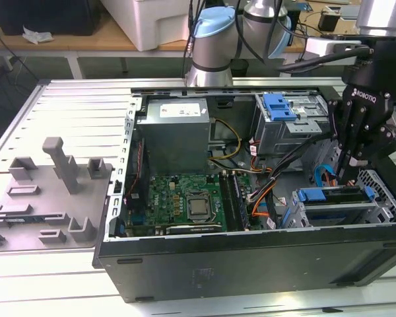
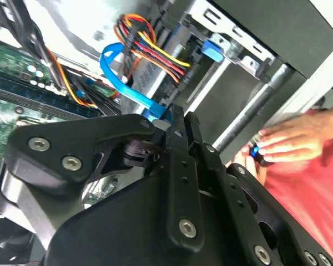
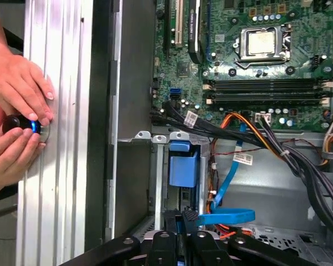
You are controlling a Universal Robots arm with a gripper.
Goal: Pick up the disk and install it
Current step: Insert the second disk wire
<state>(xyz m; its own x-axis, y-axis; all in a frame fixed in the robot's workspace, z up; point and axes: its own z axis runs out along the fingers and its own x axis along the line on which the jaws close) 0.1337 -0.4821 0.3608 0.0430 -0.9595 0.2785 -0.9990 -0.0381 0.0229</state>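
Observation:
The disk (image 1: 334, 206) stands on edge in the grey bay at the front corner of the open computer case, on the exterior view's right. Its blue bracket (image 1: 320, 195) frames the top edge. In the first wrist view the bracket's blue tab (image 3: 183, 166) shows inside that bay. My black gripper (image 1: 354, 170) hangs just above the far side of the disk, fingers pointing down. In the second wrist view the fingertips (image 2: 184, 123) are nearly shut, with the flat blue cable running right up to them. My gripper (image 3: 183, 220) sits close behind the bay in the first wrist view.
A flat blue cable (image 3: 227, 216) and bundled wires (image 1: 264, 188) run right beside the gripper. The grey power-supply box (image 1: 175, 132), a cage with a blue latch (image 1: 280, 109) and the motherboard (image 1: 185, 198) sit inside the case. A person's hands (image 3: 16, 105) hold a small black device outside the case wall.

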